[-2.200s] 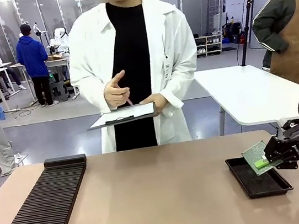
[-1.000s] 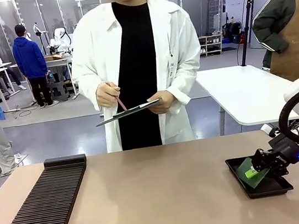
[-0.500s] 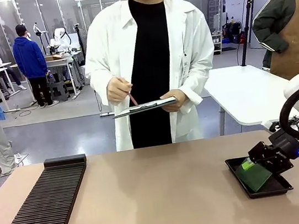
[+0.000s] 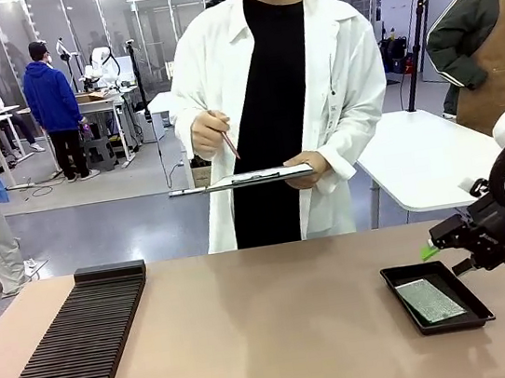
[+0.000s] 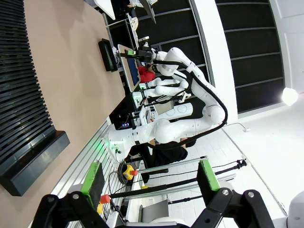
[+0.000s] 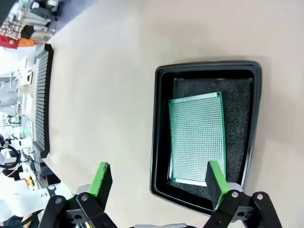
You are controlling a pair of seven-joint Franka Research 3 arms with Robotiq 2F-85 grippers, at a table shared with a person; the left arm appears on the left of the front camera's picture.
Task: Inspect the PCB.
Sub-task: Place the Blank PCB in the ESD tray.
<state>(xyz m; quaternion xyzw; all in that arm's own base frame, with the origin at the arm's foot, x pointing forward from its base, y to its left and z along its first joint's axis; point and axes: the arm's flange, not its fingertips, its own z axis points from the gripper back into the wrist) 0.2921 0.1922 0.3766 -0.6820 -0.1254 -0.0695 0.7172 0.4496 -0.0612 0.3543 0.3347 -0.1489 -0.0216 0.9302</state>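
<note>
Lying flat in the black tray (image 4: 481,306) near the table's right edge, the PCB (image 4: 430,299) shows its pale speckled face upward, with a green rim visible in the right wrist view (image 6: 197,137) — it sits toward one side of the tray's dark floor, apart from any finger. The right gripper (image 4: 437,245) hovers above and just beside the tray, its jaws spread wide and holding nothing; from its own camera the 2 green pads (image 6: 214,184) frame the tray below. The left gripper (image 5: 150,183) is likewise spread apart and empty, pointed away across the room. Judging from this, the board is laid out for looking over, so the step goes best if the right arm keeps clear of the tray and out of the sightline of the person (image 4: 284,109), who stands at the far side with a clipboard (image 4: 244,181) in one hand and a pen (image 4: 227,145) in the other. Any fresh grasp should take the board by its edges, not its face. Count — 1 PCB, 1 tray, 1 ribbed black rack (image 4: 72,355) at the left, 1 clipboard, 1 pen, 2 grippers.
</note>
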